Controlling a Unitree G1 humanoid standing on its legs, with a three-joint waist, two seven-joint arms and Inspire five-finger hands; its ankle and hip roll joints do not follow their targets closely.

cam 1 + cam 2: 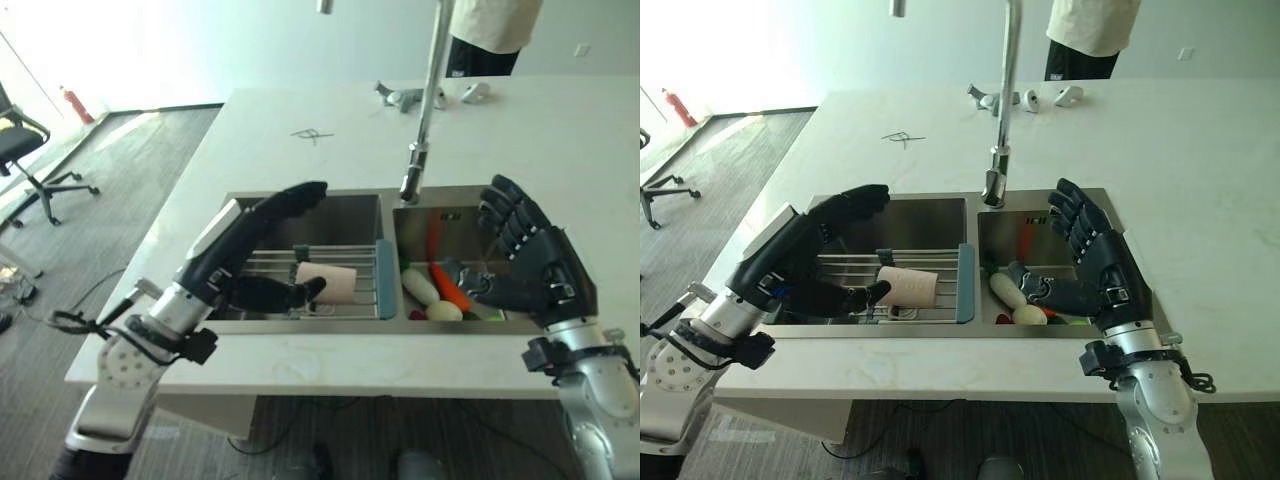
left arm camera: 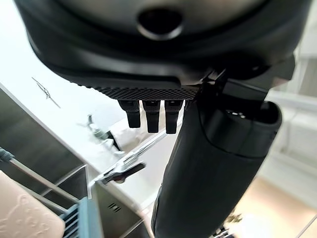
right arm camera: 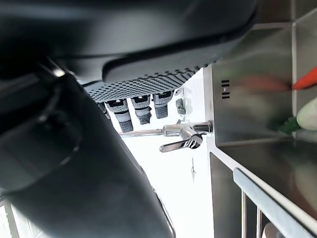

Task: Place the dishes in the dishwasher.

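Note:
A pale pink cup (image 1: pixel 330 281) lies on its side on a wire rack (image 1: pixel 268 262) across the left sink basin. My left hand (image 1: pixel 240 245) hovers over the rack, open. Its fingers (image 1: pixel 300 195) stretch above the cup and its thumb tip reaches the cup's near end; I cannot tell whether it touches. The cup's textured side (image 2: pixel 22 213) shows past the left thumb in the left wrist view. My right hand (image 1: pixel 540 265) is open over the right basin, palm facing left, thumb pointing at the vegetables and holding nothing.
The right basin holds a carrot (image 1: pixel 451 287), a white radish (image 1: pixel 419 285) and other vegetables. A tall faucet (image 1: pixel 427 100) rises behind the sink. Small metal items (image 1: pixel 405 97) lie on the far counter, where a person (image 1: pixel 490 35) stands. An office chair (image 1: pixel 25 150) is at the left.

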